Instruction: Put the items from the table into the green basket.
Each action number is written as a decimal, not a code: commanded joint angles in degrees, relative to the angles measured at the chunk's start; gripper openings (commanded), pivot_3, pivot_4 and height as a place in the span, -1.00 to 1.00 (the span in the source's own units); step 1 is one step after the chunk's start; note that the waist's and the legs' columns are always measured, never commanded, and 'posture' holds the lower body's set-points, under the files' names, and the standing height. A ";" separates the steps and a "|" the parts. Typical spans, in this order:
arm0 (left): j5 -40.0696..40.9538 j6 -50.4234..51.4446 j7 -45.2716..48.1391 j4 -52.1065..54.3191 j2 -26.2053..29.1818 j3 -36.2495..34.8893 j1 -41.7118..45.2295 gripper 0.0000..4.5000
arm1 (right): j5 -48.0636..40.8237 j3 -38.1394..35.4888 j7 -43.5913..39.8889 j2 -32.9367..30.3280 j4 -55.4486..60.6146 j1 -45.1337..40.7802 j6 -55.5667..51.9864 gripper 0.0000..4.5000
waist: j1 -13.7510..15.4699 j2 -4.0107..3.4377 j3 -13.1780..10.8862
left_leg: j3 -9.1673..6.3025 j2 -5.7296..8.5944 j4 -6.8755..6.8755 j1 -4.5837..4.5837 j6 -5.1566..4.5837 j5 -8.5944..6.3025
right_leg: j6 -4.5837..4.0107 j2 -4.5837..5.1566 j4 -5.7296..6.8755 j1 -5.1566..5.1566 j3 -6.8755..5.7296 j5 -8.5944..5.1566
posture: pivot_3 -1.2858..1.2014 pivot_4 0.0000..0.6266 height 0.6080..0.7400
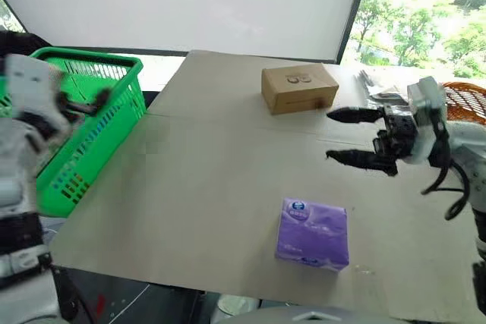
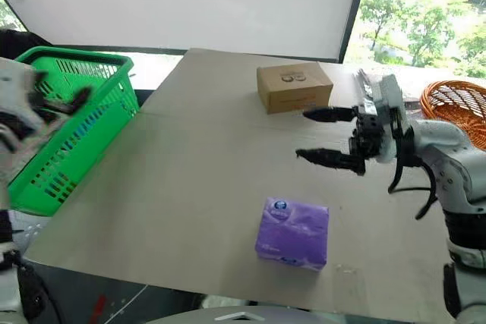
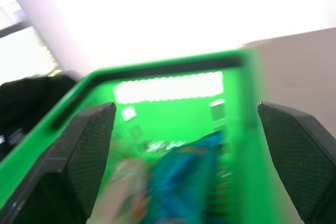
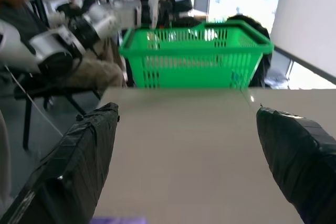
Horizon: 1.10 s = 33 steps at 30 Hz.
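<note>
The green basket (image 1: 91, 130) stands at the table's (image 1: 197, 187) left edge. My left gripper (image 1: 85, 102) hovers over the basket's rim, open with nothing between its fingers. In the left wrist view a blurred blue-green and white item (image 3: 184, 182) lies inside the basket (image 3: 168, 98), beyond the spread fingers. The purple tissue pack (image 1: 311, 234) lies flat near the table's front edge. My right gripper (image 1: 353, 138) hangs open above the table, behind and to the right of the pack, pointing left toward the basket (image 4: 194, 56). It holds nothing.
A brown cardboard box (image 1: 298, 87) sits at the back of the table. A round orange wicker basket (image 1: 467, 100) stands at the far right. People sit beyond the green basket in the right wrist view.
</note>
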State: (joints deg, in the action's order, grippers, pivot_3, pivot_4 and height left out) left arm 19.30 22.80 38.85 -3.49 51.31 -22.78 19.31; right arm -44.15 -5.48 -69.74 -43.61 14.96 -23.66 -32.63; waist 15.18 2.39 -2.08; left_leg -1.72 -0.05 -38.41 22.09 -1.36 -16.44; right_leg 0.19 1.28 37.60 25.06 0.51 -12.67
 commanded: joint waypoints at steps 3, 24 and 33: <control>12.64 6.76 18.22 20.44 2.79 7.32 -8.16 0.97 | 5.89 2.48 -1.19 -3.55 5.63 7.69 3.45 1.00 | -3.70 -0.17 0.04 | 0.27 -0.13 -0.01 -0.12 -0.11 -0.06 | 0.00 -0.21 0.05 0.01 0.17 -0.01 | 0.15 -1.00 1.00; 23.28 15.76 25.00 36.03 8.26 2.30 -20.46 0.99 | 11.55 22.62 4.46 6.27 -4.00 1.54 -21.04 0.88 | -12.76 -1.31 -0.93 | 0.87 -0.54 0.12 -2.22 -0.14 -0.04 | -0.07 -1.33 0.26 -1.52 0.69 -0.36 | 0.18 -0.97 1.00; 23.52 17.03 25.24 38.91 9.15 -0.26 -25.71 1.00 | 12.60 25.80 1.67 6.90 -6.13 -1.48 -21.51 -0.74 | -12.18 -1.39 -1.02 | 0.85 -0.54 0.13 -2.21 -0.13 -0.04 | -0.05 -1.30 0.26 -1.48 0.65 -0.37 | 0.20 -0.97 1.00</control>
State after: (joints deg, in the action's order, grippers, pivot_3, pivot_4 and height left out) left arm 41.98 39.78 64.00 33.68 59.63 -20.95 -6.75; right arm -31.91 19.58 -67.06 -36.01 8.38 -24.27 -54.85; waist 3.00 1.00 -3.10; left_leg -0.87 -0.59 -38.29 19.88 -1.49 -16.48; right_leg 0.14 -0.02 37.85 23.58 1.15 -13.05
